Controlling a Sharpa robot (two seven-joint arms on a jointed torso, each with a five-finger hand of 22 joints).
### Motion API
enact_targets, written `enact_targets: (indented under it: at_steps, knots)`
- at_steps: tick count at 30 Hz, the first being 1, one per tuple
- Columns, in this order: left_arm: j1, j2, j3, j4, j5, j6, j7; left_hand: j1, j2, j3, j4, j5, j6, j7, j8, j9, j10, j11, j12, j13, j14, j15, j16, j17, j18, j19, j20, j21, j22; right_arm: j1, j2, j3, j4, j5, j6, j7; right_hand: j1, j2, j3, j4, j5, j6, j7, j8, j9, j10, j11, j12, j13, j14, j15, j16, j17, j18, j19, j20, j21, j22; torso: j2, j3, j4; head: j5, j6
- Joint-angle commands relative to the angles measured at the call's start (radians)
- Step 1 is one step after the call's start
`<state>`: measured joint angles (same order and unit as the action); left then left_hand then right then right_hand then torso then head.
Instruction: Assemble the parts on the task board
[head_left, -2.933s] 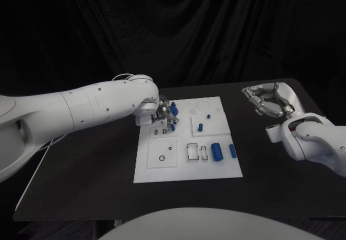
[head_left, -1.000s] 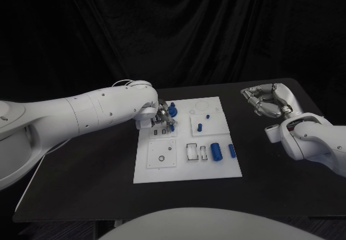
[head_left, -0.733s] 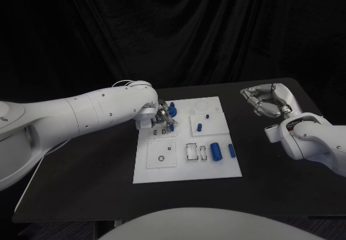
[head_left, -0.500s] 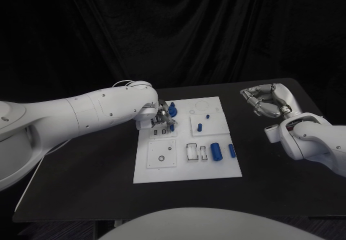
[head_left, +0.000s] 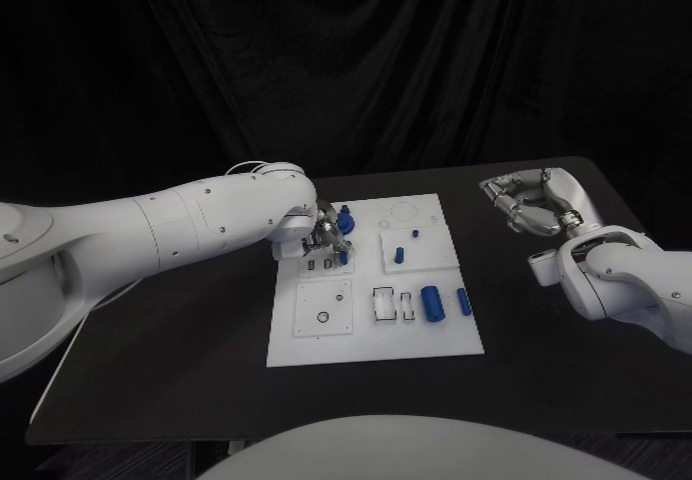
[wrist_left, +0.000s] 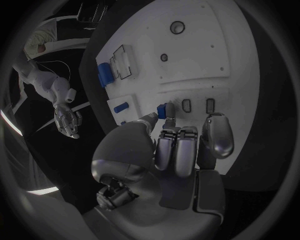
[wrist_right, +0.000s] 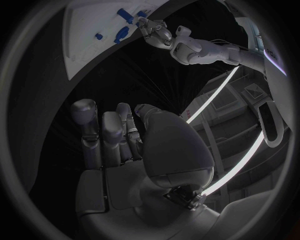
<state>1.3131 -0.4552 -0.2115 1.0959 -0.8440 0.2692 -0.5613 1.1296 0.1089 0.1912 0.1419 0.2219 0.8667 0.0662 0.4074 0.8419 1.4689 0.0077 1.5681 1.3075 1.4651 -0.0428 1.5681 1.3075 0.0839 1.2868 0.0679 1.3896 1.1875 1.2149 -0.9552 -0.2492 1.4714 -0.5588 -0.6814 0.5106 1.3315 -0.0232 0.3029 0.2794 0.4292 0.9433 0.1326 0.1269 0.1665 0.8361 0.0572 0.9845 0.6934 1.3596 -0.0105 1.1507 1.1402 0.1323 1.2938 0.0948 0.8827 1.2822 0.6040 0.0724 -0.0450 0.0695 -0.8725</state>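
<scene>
- Black cloth hangs behind the black bench (head_left: 173, 350), which carries the white task board (head_left: 372, 335) at its middle.
- From the head camera, the left hand (head_left: 326, 232) sits over the board's far left corner, fingers bunched downward; what they grip is hard to read from here.
- Its wrist camera shows more: a small blue part (wrist_left: 165, 110) is pinched between thumb and fingertips (wrist_left: 177, 136), right above a row of narrow slots in the board.
- Beside the board, well off its right edge, the right hand (head_left: 531, 203) hovers above the bench; its wrist camera shows the fingers (wrist_right: 102, 131) curled loosely, clasping nothing.
- On the board's near right part lie a large blue cylinder (head_left: 431, 303) and a slimmer blue piece (head_left: 464, 301) just beside it.
- Farther back, a short blue peg (head_left: 401, 253) lies near the board's middle.
</scene>
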Motion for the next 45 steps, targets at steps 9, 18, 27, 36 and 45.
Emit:
enact_targets:
  at_steps: [9, 18, 27, 36, 45]
  knots:
    - [-0.004, -0.002, 0.001, -0.002, 0.001, 0.022, 0.017, -0.006, -0.035, 0.135, -0.084, 0.137, 0.021, -0.001, -0.045, 0.039, 0.102, -0.008, 0.003, 0.263, 0.106, -0.009, 0.003, 0.263, 0.006, 0.002, -0.006, -0.013, 0.003, -0.009, 0.002, 0.001, -0.007, -0.008, 0.009, -0.017, 0.039, -0.01, 0.025, -0.009, 0.048, 0.004, 0.004, 0.005, 0.001, 0.004, 0.001, 0.006, -0.011, 0.007, -0.001, 0.004, -0.005, 0.003, 0.011, 0.0, -0.009, 0.003, 0.0, 0.0012, -0.0013, 0.007, 0.0]
    - [-0.004, -0.006, 0.001, -0.001, 0.001, 0.023, 0.02, -0.061, -0.07, 0.284, -0.148, 0.193, 0.033, 0.002, -0.066, 0.085, 0.102, -0.007, 0.003, 0.263, 0.106, -0.007, 0.003, 0.263, 0.007, 0.004, -0.005, -0.02, 0.007, -0.012, 0.002, 0.001, -0.01, -0.01, 0.011, -0.018, 0.043, -0.012, 0.029, -0.01, 0.058, 0.004, 0.004, 0.006, 0.001, 0.004, 0.001, 0.006, -0.014, 0.007, -0.001, 0.005, -0.005, 0.003, 0.011, -0.001, -0.011, 0.003, 0.0, 0.001, 0.0001, 0.002, 0.0]
    - [-0.005, -0.018, 0.001, 0.006, 0.001, 0.005, 0.018, -0.077, -0.072, 0.316, -0.158, 0.201, 0.036, 0.003, -0.071, 0.097, 0.102, -0.006, 0.003, 0.263, 0.106, -0.007, 0.003, 0.263, 0.007, 0.003, -0.005, -0.023, 0.006, -0.013, 0.001, 0.001, -0.011, -0.011, 0.012, -0.02, 0.044, -0.012, 0.03, -0.011, 0.061, 0.004, 0.004, 0.006, 0.001, 0.005, 0.001, 0.006, -0.014, 0.007, -0.001, 0.004, -0.006, 0.004, 0.011, -0.001, -0.012, 0.003, 0.001, -0.0004, 0.0001, 0.006, 0.0]
    - [-0.004, -0.066, 0.001, 0.055, 0.001, -0.065, 0.016, -0.094, -0.075, 0.338, -0.161, 0.209, 0.045, 0.003, -0.074, 0.108, 0.102, -0.007, 0.003, 0.263, 0.106, -0.008, 0.003, 0.263, 0.007, 0.007, -0.005, -0.022, 0.011, -0.014, -0.006, 0.001, -0.01, -0.011, 0.012, -0.024, 0.045, -0.014, 0.031, -0.011, 0.062, 0.004, 0.004, 0.006, 0.001, 0.005, 0.001, 0.007, -0.015, 0.007, -0.001, 0.003, -0.007, 0.004, 0.011, -0.001, -0.013, 0.003, 0.001, -0.0006, -0.0003, 0.012, 0.0]
    - [-0.004, -0.117, 0.001, 0.097, 0.001, -0.104, -0.001, -0.104, -0.078, 0.344, -0.159, 0.201, 0.044, 0.003, -0.08, 0.11, 0.102, -0.007, 0.003, 0.263, 0.106, -0.008, 0.003, 0.263, 0.008, 0.004, -0.005, -0.026, 0.006, -0.015, -0.007, 0.001, -0.012, -0.015, 0.016, -0.031, 0.049, -0.016, 0.033, -0.013, 0.068, 0.005, 0.004, 0.006, 0.002, 0.005, 0.001, 0.007, -0.016, 0.008, -0.001, 0.006, -0.005, 0.003, 0.012, -0.001, -0.011, 0.004, -0.001, 0.0, 0.0009, 0.02, 0.0]
